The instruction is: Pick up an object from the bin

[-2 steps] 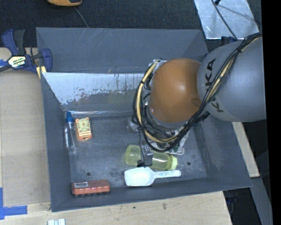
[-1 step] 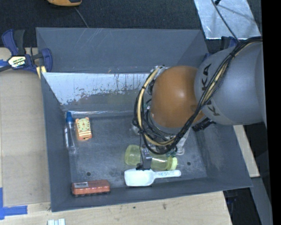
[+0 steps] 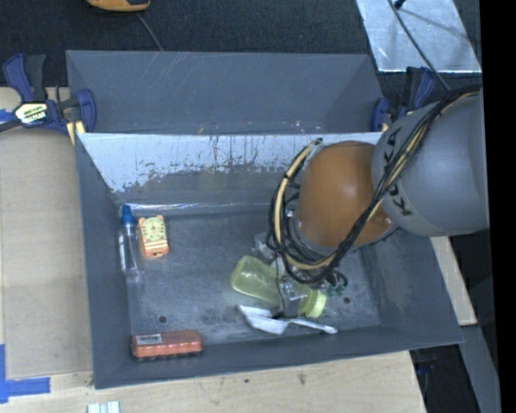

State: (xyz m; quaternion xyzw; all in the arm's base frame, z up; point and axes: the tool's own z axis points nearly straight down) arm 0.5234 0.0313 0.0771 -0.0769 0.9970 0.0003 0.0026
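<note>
Several small things lie on the floor of the grey bin (image 3: pixel 235 90), in two groups that sit well apart. The gripper (image 3: pixel 289 299) is low over the group near the bin's right front corner. There a pale green, see-through cup-like piece (image 3: pixel 253 279) lies on its side, a smaller green bit (image 3: pixel 314 304) sits just beside it, and a flat white plastic piece (image 3: pixel 286 322) reaches out from under them towards the front wall.

The arm (image 3: pixel 437 175) comes in over the right wall and bends steeply down. I judge that this suits a grasp from above on things lying flat in a tight cluster. The likely pick is the green cup-like piece or the white one, since the gripper sits at the spot where they meet. Which of the two it is I cannot say.

The orange cover (image 3: pixel 343 192) on the wrist and the loops of black and yellow cable (image 3: pixel 284 208) hide most of the gripper, so I cannot tell whether it is clenched or released, or whether it touches anything. They also cover part of the bin floor behind the cluster.

By the left wall lie a clear tube with a blue cap (image 3: pixel 126 243) and, just beside it, a small yellow and orange block (image 3: pixel 153 236). A red-orange bar (image 3: pixel 166 344) rests along the front wall near the left corner. All three are well apart from the gripper.
</note>
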